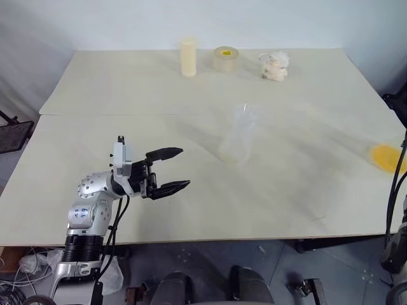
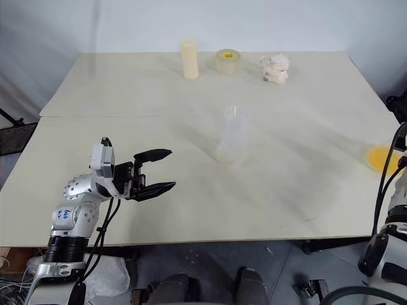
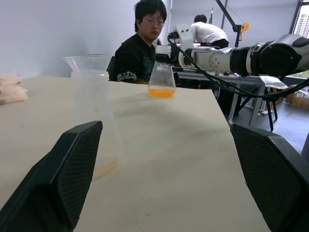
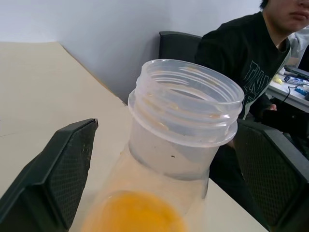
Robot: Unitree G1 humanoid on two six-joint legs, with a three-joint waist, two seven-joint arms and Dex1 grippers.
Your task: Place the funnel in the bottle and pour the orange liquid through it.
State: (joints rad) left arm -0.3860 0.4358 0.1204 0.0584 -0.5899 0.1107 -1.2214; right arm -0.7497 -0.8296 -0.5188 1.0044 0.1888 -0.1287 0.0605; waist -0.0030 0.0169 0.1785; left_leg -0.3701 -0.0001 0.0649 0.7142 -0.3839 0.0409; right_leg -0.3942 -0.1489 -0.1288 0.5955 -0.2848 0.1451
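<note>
Bottle (image 1: 238,141), translucent and whitish, stands upright near the centre of my head views on the pale surface (image 1: 127,95), with the clear funnel (image 3: 88,63) already seated in its neck; the left wrist view shows that cone resting on the bottle's mouth. My left hand (image 1: 168,170) hangs in the lower left of the left eye view, its two black fingers spread apart and grasping nothing, pointing across toward the bottle but well apart from it. Orange liquid (image 1: 385,157) appears at the right edge of the head views as a bright yellow-orange patch near the surface's right border; the left wrist view shows it as a shallow pool in the bottom of a clear flask (image 3: 161,80) standing upright on the surface. My right hand (image 4: 159,193) sits at that flask: in the right wrist view its fingers (image 4: 53,179) stand wide on either side of the threaded open mouth and neck, released, and I cannot tell whether either pad touches the plastic. Along the top of the head views, from left to right, stand an opaque cream cylinder (image 1: 189,56), a roll of tape (image 1: 226,58) and a crumpled white wad (image 1: 275,66), all well apart from the bottle. A seated person in a black shirt (image 3: 137,50) shows beyond the surface's far edge in the wrist views.
</note>
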